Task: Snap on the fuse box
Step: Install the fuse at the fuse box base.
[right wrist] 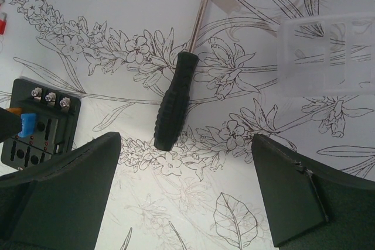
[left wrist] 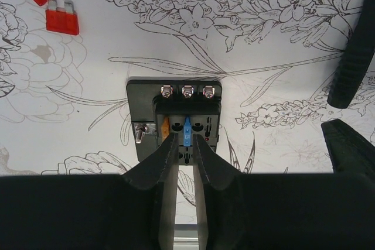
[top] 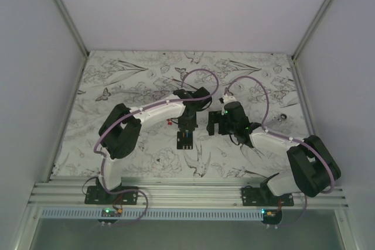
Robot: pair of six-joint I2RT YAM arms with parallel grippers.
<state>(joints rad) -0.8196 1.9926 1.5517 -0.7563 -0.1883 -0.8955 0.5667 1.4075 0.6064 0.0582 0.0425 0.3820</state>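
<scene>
The fuse box [left wrist: 174, 95] lies flat on the floral table [top: 117, 80], directly under the left gripper [left wrist: 186, 144]. Its jaws stand narrowly parted either side of the blue fuse [left wrist: 187, 132], and I cannot tell if they pinch it. The right gripper [right wrist: 186, 139] hangs released above a screwdriver [right wrist: 176, 103], so fuse seating seems in hand, and next the left jaws need to close at the blue fuse to seat it, then open.

The left arm [top: 146, 114] and right arm [top: 272, 139] reach toward mid-frame. The left gripper [left wrist: 184, 144] has its jaws barely parted, the right gripper [right wrist: 186, 141] spread wide.
</scene>
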